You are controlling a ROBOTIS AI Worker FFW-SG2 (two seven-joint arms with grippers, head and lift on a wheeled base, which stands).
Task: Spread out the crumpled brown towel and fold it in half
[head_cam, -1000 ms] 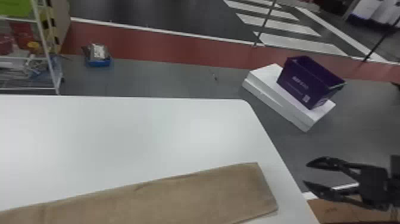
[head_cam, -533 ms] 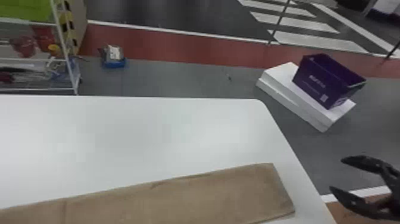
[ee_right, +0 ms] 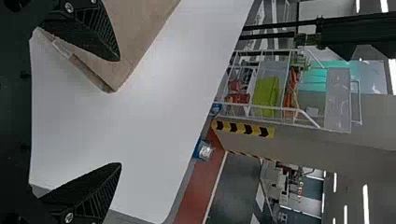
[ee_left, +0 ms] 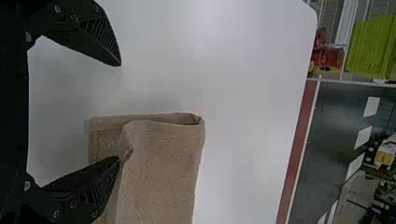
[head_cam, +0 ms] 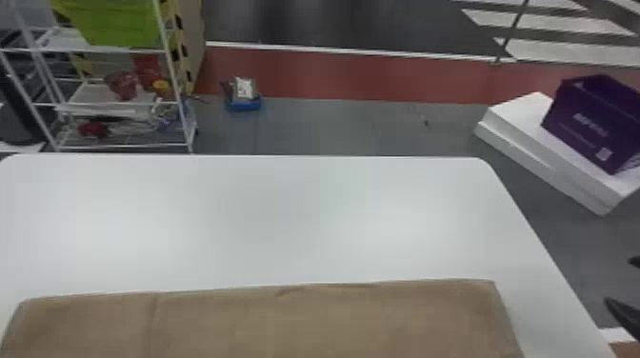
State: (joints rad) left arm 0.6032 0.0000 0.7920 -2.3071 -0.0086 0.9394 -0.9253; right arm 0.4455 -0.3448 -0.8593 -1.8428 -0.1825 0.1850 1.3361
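Note:
The brown towel (head_cam: 333, 319) lies flat as a long folded strip along the near part of the white table, with a small crease at its far edge. At the right edge in the head view, my right gripper (head_cam: 619, 281) stands open, off the table's right side. In the left wrist view my open left gripper (ee_left: 119, 111) has one finger over the towel (ee_left: 163, 172), whose end shows stacked layers and a loose fold. My right gripper (ee_right: 118, 112) has nothing between its fingers in the right wrist view; one finger overlaps the towel (ee_right: 135, 28) near its corner.
The white table (head_cam: 285, 214) has rounded far corners. Beyond it stand a wire shelf (head_cam: 190, 128) with a green bin (head_cam: 114, 24), a blue item (head_cam: 244, 102) on the floor, and a purple basket (head_cam: 590, 124) on white blocks (head_cam: 533, 138).
The head view has swung left, so table, towel and basket sit farther right in it. My right gripper now barely shows at the view's right edge. The towel's folded shape looks the same.

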